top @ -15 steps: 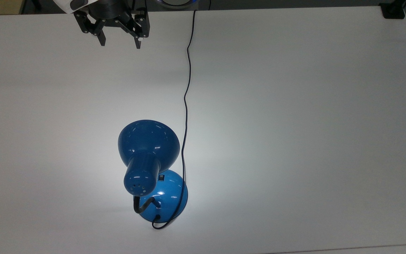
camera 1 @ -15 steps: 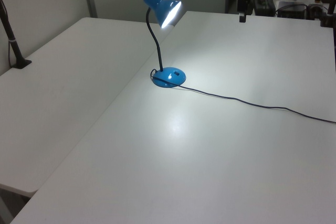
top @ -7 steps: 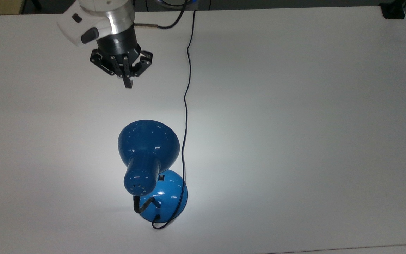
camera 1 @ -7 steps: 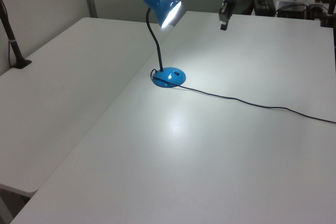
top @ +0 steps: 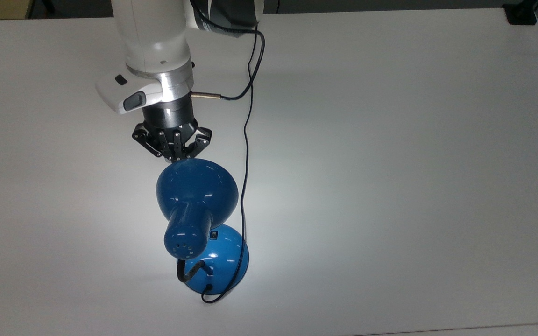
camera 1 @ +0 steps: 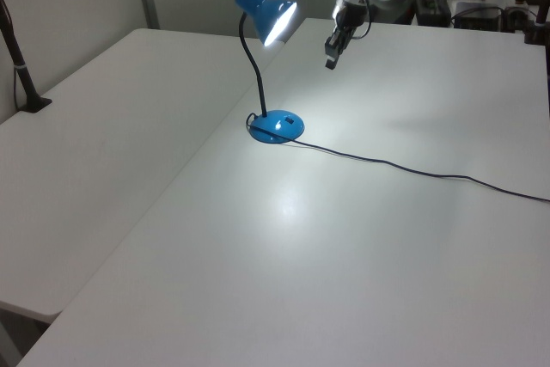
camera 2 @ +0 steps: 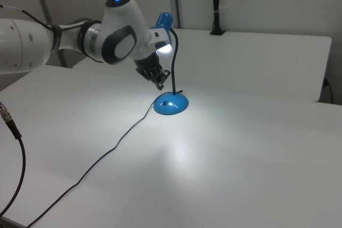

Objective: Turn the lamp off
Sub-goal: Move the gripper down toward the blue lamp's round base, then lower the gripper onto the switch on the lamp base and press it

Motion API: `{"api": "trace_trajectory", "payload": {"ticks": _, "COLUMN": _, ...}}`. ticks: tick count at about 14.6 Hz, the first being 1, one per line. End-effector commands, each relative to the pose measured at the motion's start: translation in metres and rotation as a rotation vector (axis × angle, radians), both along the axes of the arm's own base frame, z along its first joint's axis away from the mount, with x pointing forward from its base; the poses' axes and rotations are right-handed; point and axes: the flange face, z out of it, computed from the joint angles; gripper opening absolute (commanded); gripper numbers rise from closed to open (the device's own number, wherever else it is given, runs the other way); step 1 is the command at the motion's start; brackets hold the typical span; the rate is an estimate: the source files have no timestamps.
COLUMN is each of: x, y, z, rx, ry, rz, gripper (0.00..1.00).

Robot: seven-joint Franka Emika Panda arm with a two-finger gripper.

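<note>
**Closing in on the lamp, light still on**

Over the last second I have swung my claw (top: 174, 157) from the top view's upper edge down toward the lamp (top: 197, 200), and pinched its fingers together from spread wide. In the top view the tip now sits just at the upper rim of the shade; in the left view the claw (camera 1: 331, 56) hangs to the right of the shade, apart from it. The lamp stands mid-counter (top: 390, 163), glowing, its cord (top: 245, 140) trailing away. The switch (top: 213, 235) sits on the base under the shade. I judge the approach half done: next comes reaching that switch.
</note>
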Motion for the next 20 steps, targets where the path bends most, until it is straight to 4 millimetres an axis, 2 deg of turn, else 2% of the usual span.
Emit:
{"api": "trace_trajectory", "payload": {"ticks": 1, "x": 0.018, "y": 0.012, "z": -0.035, "rx": 0.018, "ry": -0.080, "rz": -0.037, "gripper": 0.00}}
{"api": "trace_trajectory", "payload": {"ticks": 3, "x": 0.029, "y": 0.031, "z": -0.049, "rx": 0.016, "ry": -0.116, "rz": -0.014, "gripper": 0.00}}
{"api": "trace_trajectory", "payload": {"ticks": 6, "x": 0.041, "y": 0.039, "z": -0.076, "rx": 0.004, "ry": -0.117, "rz": -0.021, "gripper": 0.00}}
{"api": "trace_trajectory", "payload": {"ticks": 14, "x": 0.058, "y": 0.049, "z": -0.113, "rx": -0.021, "ry": -0.135, "rz": -0.039, "gripper": 0.00}}
{"api": "trace_trajectory", "payload": {"ticks": 20, "x": 0.060, "y": 0.058, "z": -0.128, "rx": -0.027, "ry": -0.145, "rz": -0.022, "gripper": 0.00}}
